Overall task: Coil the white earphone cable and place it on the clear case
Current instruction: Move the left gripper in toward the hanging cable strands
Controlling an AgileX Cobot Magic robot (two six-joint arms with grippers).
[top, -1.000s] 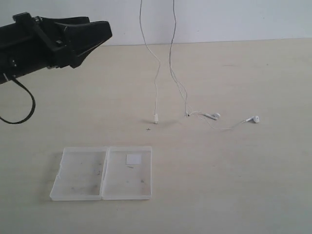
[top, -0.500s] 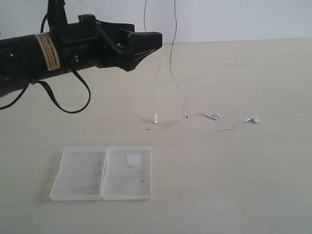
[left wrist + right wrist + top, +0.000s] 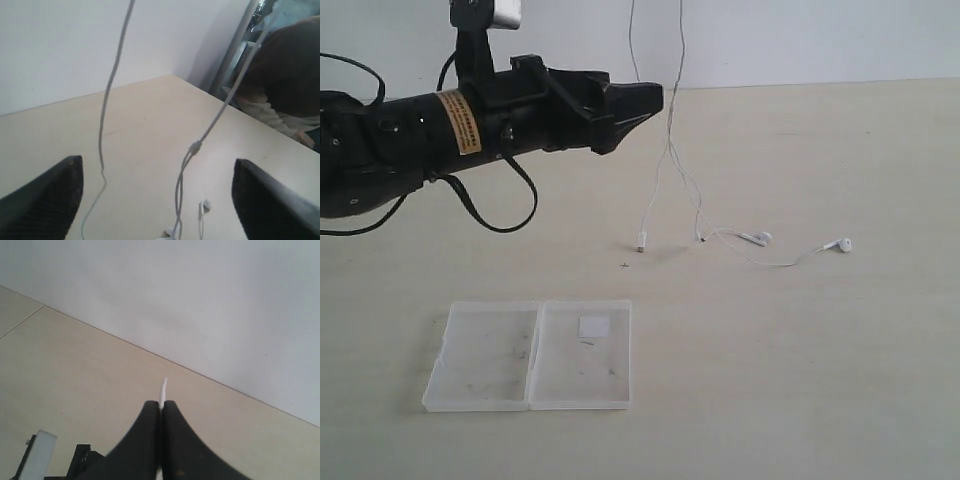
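Observation:
The white earphone cable [image 3: 655, 190] hangs in two strands from above the exterior view down to the table. Its plug [image 3: 641, 244] and two earbuds [image 3: 760, 238] [image 3: 843, 244] rest on the tabletop. My right gripper [image 3: 162, 404] is out of the exterior view and is shut on the cable [image 3: 163, 387], a short white piece sticking out past its tips. My left gripper [image 3: 655, 100] is open beside the hanging strands; in the left wrist view both strands [image 3: 102, 145] [image 3: 192, 149] hang between its wide-apart fingers [image 3: 157, 162]. The clear case [image 3: 530, 355] lies open and flat near the front left, its white sticker [image 3: 594, 327] inside.
The left arm's black wire loop [image 3: 495, 205] hangs over the table's left side. A white wall runs along the table's far edge [image 3: 820, 82]. A person [image 3: 295, 75] sits beyond the table's corner in the left wrist view.
My left arm has swung to the right, up to the hanging cable. The two strands have drawn closer together up high, and the plug strand now slants.

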